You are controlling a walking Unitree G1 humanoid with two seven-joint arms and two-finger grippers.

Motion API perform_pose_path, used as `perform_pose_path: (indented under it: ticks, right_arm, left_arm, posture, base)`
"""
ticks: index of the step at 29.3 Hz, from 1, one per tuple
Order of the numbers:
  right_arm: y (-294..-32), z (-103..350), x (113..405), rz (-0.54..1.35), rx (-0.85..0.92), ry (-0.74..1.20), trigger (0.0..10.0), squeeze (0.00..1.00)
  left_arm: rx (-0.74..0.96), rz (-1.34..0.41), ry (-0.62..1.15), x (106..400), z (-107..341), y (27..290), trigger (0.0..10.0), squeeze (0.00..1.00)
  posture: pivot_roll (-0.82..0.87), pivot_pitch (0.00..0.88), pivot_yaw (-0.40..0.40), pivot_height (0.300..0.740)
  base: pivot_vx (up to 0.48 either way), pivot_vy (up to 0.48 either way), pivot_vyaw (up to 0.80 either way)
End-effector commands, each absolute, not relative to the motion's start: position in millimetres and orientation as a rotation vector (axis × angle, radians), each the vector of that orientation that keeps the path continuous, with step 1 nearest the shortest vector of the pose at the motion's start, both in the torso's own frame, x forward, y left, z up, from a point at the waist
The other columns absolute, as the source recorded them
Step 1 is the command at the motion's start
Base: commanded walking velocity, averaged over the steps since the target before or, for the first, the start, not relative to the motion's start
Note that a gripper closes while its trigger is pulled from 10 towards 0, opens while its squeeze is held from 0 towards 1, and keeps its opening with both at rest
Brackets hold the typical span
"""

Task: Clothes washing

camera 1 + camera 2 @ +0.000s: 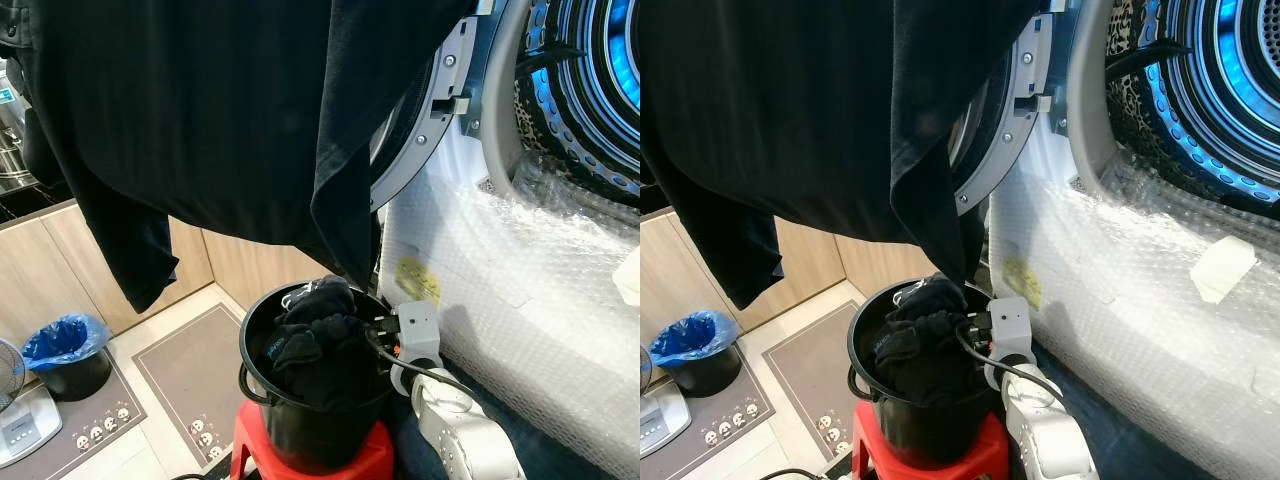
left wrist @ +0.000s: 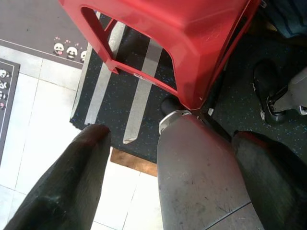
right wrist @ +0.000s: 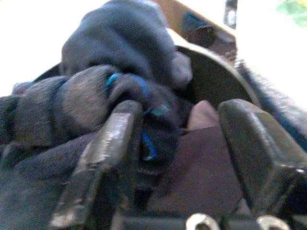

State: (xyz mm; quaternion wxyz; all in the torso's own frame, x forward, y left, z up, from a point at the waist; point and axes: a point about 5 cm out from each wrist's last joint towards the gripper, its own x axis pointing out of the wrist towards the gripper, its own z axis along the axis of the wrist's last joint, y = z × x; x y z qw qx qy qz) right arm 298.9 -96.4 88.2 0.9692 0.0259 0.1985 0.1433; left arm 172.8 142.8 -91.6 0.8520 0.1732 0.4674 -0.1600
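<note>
A black bucket [image 1: 252, 335] stands on a red stool [image 1: 300, 462] in front of the washing machine, heaped with dark clothes [image 1: 310, 345]. My right gripper [image 1: 378, 335] reaches over the bucket's rim into the heap. In the right wrist view the right gripper [image 3: 187, 143] is open, with dark knitted cloth [image 3: 115, 91] bunched against one finger and lying between both. A large black shirt [image 1: 200, 120] hangs from above across the upper left. My left gripper [image 2: 168, 191] is open and held low beside the red stool [image 2: 192, 43], holding nothing.
The washer's round door [image 1: 425, 135] stands open, the drum [image 1: 590, 90] is lit blue and a leopard-print cloth [image 1: 1130, 60] lies at its mouth. Bubble wrap [image 1: 520, 290] covers the machine's front. A blue-lined bin [image 1: 65, 350], grey mats [image 1: 190, 370] and wooden cabinets [image 1: 60, 260] are on the left.
</note>
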Motion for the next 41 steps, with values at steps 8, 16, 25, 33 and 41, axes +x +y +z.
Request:
perform_pose_path:
  ticks: [8, 16, 25, 33, 41]
  right_arm:
    - [-86, 101, 298, 0.343, 0.202, 0.411, 10.0, 1.00]
    - [-77, 103, 298, 0.373, 0.169, 0.424, 10.0, 0.00]
    - [-74, 103, 295, 0.380, 0.169, 0.430, 0.0, 0.00]
    - [-74, 105, 295, 0.387, 0.171, 0.417, 0.0, 0.00]
    - [-76, 106, 294, 0.396, 0.175, 0.409, 0.0, 0.00]
  left_arm:
    - [0.362, -0.338, 1.019, 168, -94, 145, 10.0, 0.00]
    - [0.351, -0.335, 1.016, 170, -94, 142, 10.0, 0.00]
    - [0.357, -0.327, 1.026, 165, -95, 146, 10.0, 0.00]
    - [0.363, -0.330, 1.026, 166, -95, 146, 10.0, 0.00]
    - [0.364, -0.337, 1.023, 167, -95, 144, 10.0, 0.00]
  posture:
    - [-0.07, 0.000, -0.003, 0.740]
    - [-0.07, 0.000, -0.008, 0.740]
    - [-0.07, 0.000, -0.004, 0.740]
    - [-0.07, 0.000, 0.000, 0.740]
    - [-0.08, 0.000, -0.001, 0.740]
  base:
    - [0.000, 0.000, 0.00]
    - [0.000, 0.000, 0.00]
    - [0.000, 0.000, 0.00]
    - [0.000, 0.000, 0.00]
    - [0.000, 0.000, 0.00]
